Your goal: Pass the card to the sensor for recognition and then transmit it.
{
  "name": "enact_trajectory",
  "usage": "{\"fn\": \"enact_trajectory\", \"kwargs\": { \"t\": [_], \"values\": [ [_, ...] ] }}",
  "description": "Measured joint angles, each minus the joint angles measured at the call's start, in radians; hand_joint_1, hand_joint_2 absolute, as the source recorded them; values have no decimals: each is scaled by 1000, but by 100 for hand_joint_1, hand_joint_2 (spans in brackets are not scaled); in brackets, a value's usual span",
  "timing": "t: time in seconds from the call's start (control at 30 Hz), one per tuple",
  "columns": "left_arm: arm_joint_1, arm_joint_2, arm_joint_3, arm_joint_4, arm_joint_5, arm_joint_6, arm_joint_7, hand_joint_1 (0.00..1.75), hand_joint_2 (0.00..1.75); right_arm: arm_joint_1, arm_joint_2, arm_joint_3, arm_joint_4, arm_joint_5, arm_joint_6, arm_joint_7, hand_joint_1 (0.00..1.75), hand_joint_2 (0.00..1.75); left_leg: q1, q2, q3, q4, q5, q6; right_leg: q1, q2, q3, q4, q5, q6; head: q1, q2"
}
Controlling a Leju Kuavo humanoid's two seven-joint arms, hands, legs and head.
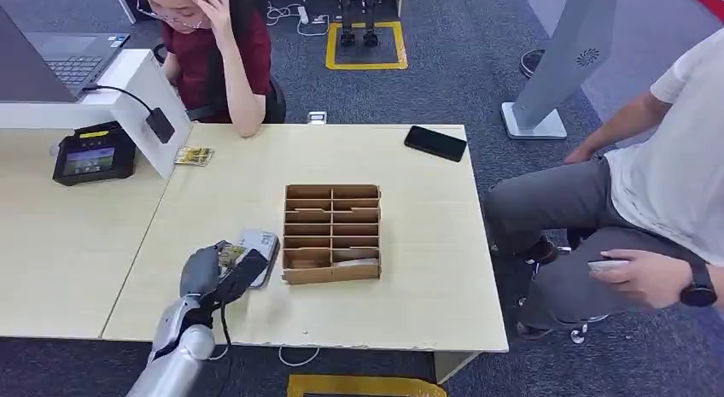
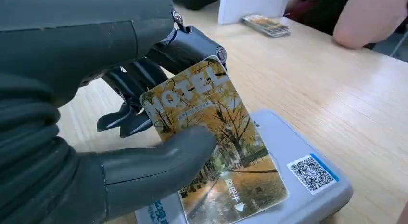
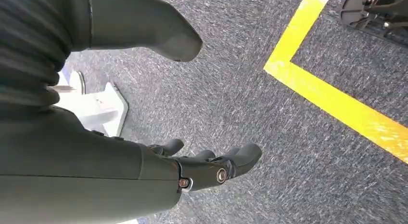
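The left hand holds the card pinched between its thick thumb, pressed on the printed face, and the darker fingers behind the card's upper edge. The card shows autumn trees and the word HOTEL, and its lower part lies over the grey sensor, a flat box with a QR sticker on its top; whether card and sensor touch cannot be told. In the head view the sensor sits on the pale wooden counter, just beside the cardboard sorting box with its rows of compartments.

The right hand hangs over grey carpet with nothing in it, thumb and fingers well apart, near a yellow floor line.

Farther along the counter lie a small stack of cards, a black phone and a payment terminal next to a white stand with a laptop on it. One person sits at the far side of the counter, leaning on an elbow; another sits to the right, holding a small pale object.
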Motion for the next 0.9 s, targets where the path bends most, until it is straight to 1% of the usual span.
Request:
{"fn": "enact_trajectory", "kwargs": {
  "t": [0.1,0.17,0.3,0.4,0.47,0.53,0.57,0.6,0.73,0.8,0.87,0.9],
  "values": [
    [-1,-4,-10,5,-11,4,5,175,175,0,0,-2,0,3,0,-3,0,175,0,0,0,0,0,0,0,0,0,0,0,0,0,0],
    [-3,-6,-13,9,-42,14,11,175,175,0,0,-3,0,7,0,-7,0,175,0,0,0,0,0,0,0,0,0,0,0,0,0,0],
    [-1,-11,-12,16,-120,69,8,175,175,-1,0,-8,0,18,-1,-11,0,175,0,0,0,0,0,0,0,0,1,0,0,0,0,0],
    [2,-18,-9,16,-112,75,-23,175,175,-1,0,-10,0,26,-2,-12,0,175,0,0,0,0,0,0,0,0,1,0,0,0,0,0],
    [3,-21,-6,16,-104,74,-27,175,175,-1,0,-10,0,26,-2,-12,0,175,0,0,0,0,0,0,0,0,1,0,0,0,0,0],
    [5,-27,6,12,-62,56,-52,175,175,-1,0,-11,0,28,-3,-13,0,175,0,0,0,0,0,0,0,0,1,0,0,0,0,0],
    [6,-31,14,6,-18,37,-74,175,175,-1,0,-11,0,29,-5,-14,0,175,0,0,0,0,0,0,0,0,1,0,0,0,0,0],
    [7,-32,18,1,1,29,-82,175,175,-1,0,-11,0,29,-6,-15,0,175,0,0,0,0,0,0,0,0,0,0,0,0,0,0],
    [9,-35,62,-62,208,-57,-155,175,175,-2,0,-16,0,41,-11,-18,0,175,0,0,0,0,0,0,0,0,0,0,0,0,0,0],
    [10,-40,91,-112,399,-135,-210,175,175,-2,0,-19,0,48,-11,-17,0,175,0,0,0,0,0,0,0,0,0,0,0,0,0,0],
    [10,-47,132,-174,643,-231,-264,175,175,-2,0,-19,0,58,-11,-17,0,175,0,0,0,0,1,0,0,0,-1,0,0,0,0,0],
    [7,-49,149,-208,736,-253,-288,175,175,-2,0,-19,0,60,-11,-17,0,175,0,0,0,0,1,0,0,0,-1,0,0,0,0,0]
  ]
}}
